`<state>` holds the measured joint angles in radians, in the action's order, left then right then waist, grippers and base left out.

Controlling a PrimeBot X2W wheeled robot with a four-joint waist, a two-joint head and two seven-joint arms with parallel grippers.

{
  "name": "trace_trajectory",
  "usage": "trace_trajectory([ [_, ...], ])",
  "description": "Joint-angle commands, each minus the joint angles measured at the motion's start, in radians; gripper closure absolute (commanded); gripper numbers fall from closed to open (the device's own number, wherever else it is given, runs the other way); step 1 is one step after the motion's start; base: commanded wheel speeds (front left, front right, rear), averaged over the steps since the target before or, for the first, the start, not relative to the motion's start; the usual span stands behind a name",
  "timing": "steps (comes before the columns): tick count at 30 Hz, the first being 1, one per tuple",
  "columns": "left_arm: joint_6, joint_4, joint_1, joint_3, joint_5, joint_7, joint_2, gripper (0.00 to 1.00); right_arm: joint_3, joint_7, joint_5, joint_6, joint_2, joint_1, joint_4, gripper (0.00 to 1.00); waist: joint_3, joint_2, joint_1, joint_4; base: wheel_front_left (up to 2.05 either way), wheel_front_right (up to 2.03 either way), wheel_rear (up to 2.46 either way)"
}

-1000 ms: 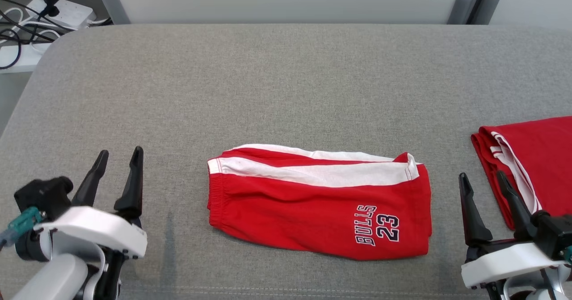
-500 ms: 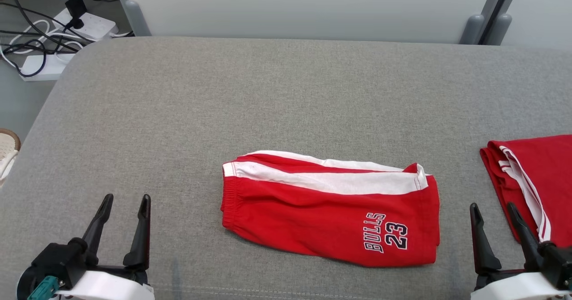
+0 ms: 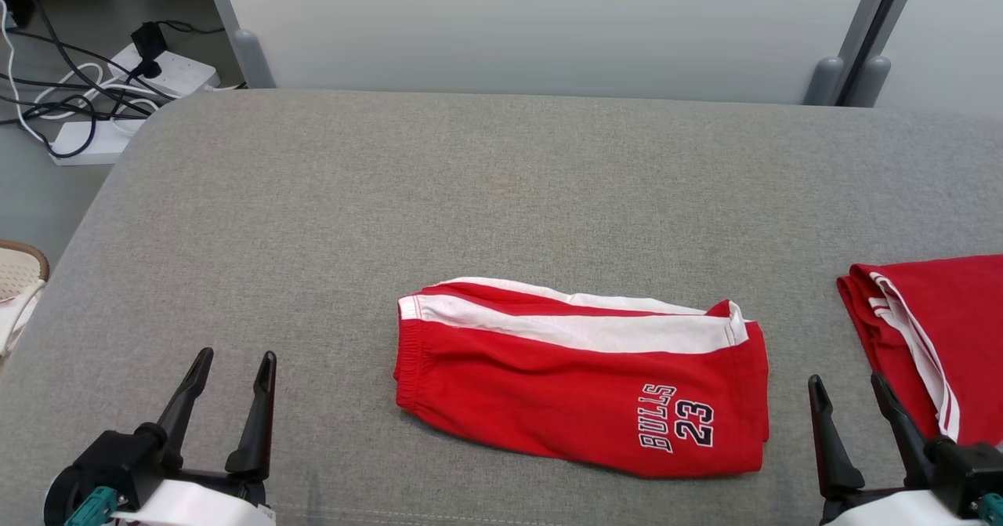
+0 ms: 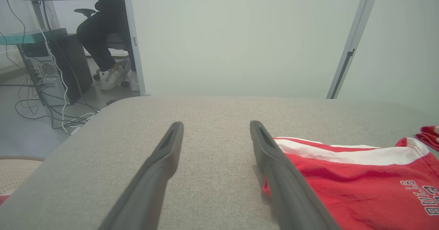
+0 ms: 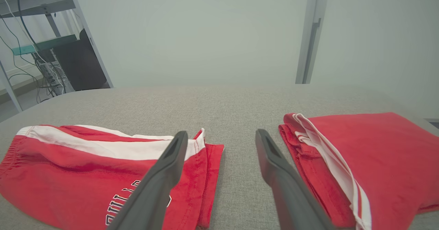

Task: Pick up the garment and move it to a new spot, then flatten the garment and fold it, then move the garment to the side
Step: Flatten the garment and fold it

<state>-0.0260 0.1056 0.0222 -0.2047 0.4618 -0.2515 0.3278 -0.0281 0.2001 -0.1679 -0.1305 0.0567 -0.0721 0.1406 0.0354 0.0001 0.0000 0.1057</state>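
Note:
Folded red shorts with a white side stripe and "BULLS 23" lettering, the garment (image 3: pixel 580 377), lie flat near the front middle of the grey padded table (image 3: pixel 501 197). They also lie right of my left fingers in the left wrist view (image 4: pixel 349 178) and at the lower left of the right wrist view (image 5: pixel 85 168). My left gripper (image 3: pixel 233 361) stands open and empty, well to the left of the shorts. My right gripper (image 3: pixel 850 389) is open and empty too, between the shorts and a second red garment.
A second folded red garment with white trim (image 3: pixel 932 338) lies at the table's right edge (image 5: pixel 360 161). Power strips and cables (image 3: pixel 117 79) lie on the floor at the back left. A seated person's legs and shoes (image 4: pixel 109 75) show beyond the table.
The head camera has tilted, so the whole picture has slid down and slightly right. Both grippers sit lower in the frame, still open. The shorts lie as before.

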Motion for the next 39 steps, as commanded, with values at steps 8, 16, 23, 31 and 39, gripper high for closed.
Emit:
trace_trajectory([
  [8,0.034,0.009,-0.057,0.051,-0.033,-0.010,-0.006,0.00,0.026,-0.018,-0.022,0.000,0.024,0.036,0.016,0.00,-0.006,-0.0001,0.0000,0.022,0.00,0.00,0.00],
  [16,0.051,0.027,-0.083,0.040,-0.053,-0.010,-0.027,0.00,0.066,-0.060,-0.074,0.000,0.065,0.122,0.168,0.00,-0.008,-0.0001,0.0000,0.070,0.00,0.00,0.00],
  [23,0.062,0.044,-0.102,0.032,-0.069,-0.010,-0.035,0.00,0.111,-0.093,-0.138,0.000,0.081,0.212,0.403,0.00,-0.004,-0.0001,0.0000,0.138,0.00,0.00,0.00],
  [31,0.074,0.055,-0.109,0.029,-0.073,-0.010,-0.046,0.00,0.124,-0.090,-0.196,0.000,0.066,0.304,0.621,0.00,0.002,-0.0001,0.0000,0.186,0.00,0.00,0.00],
  [39,0.076,0.059,-0.108,0.036,-0.075,-0.010,-0.042,0.00,0.166,-0.096,-0.305,0.000,0.052,0.360,0.724,1.00,0.007,-0.0001,0.0000,0.169,0.00,0.00,0.00],
])
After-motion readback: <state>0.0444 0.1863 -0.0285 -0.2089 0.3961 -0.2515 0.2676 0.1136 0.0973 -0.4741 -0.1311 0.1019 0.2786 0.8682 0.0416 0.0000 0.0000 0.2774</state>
